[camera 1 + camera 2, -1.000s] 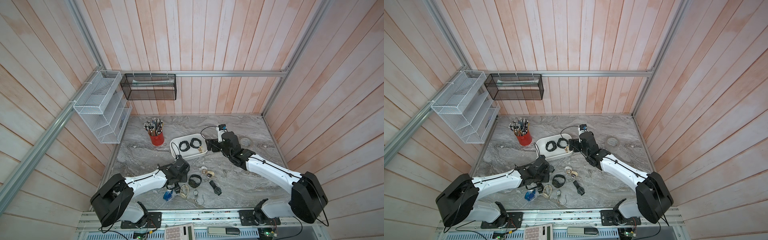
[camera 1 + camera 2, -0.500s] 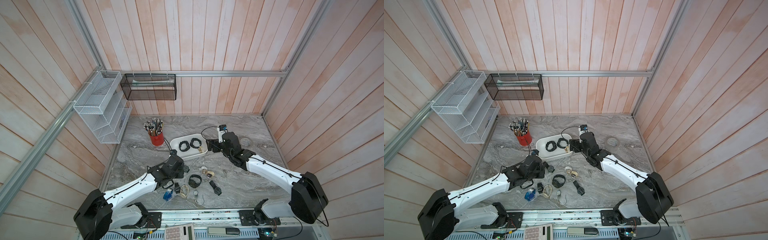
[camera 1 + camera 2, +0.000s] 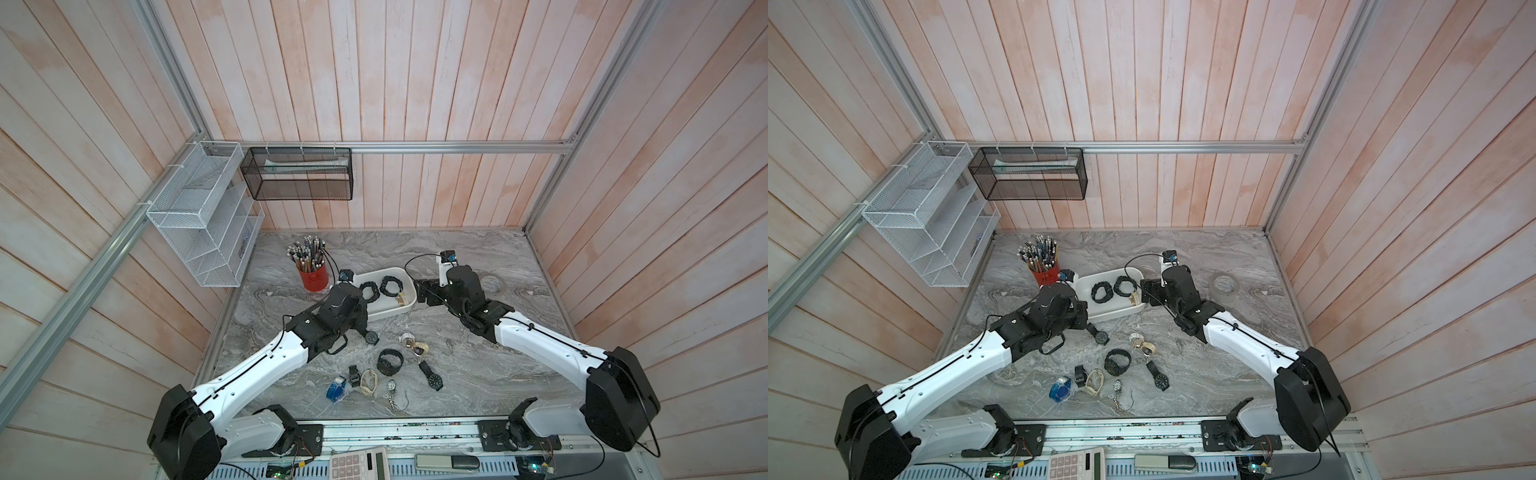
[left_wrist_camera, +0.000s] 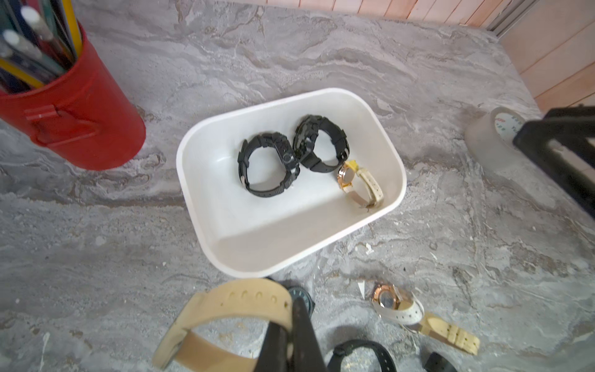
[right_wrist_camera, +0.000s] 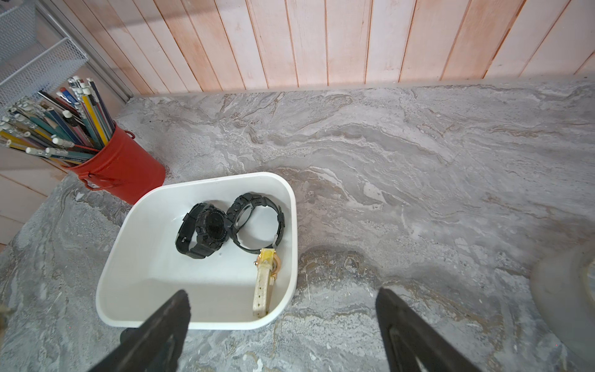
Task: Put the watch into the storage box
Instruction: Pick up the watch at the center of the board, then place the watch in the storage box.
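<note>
Marble tabletop (image 4: pixel 322 48): left gripper (image 4: pixel 291 325) is pinched shut on the tan-strap watch (image 4: pixel 238 298), just short of the storage box (image 4: pixel 257 248), presumably ready for the drop. Right gripper (image 5: pixel 282 291) stands wide and empty beside the box.

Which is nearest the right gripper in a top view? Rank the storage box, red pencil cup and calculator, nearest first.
1. storage box: right beside the right gripper, at its open jaws.
2. red pencil cup: past the box's other end, toward the left wall.
3. calculator: beyond the table's front edge, by the arm bases.
</note>
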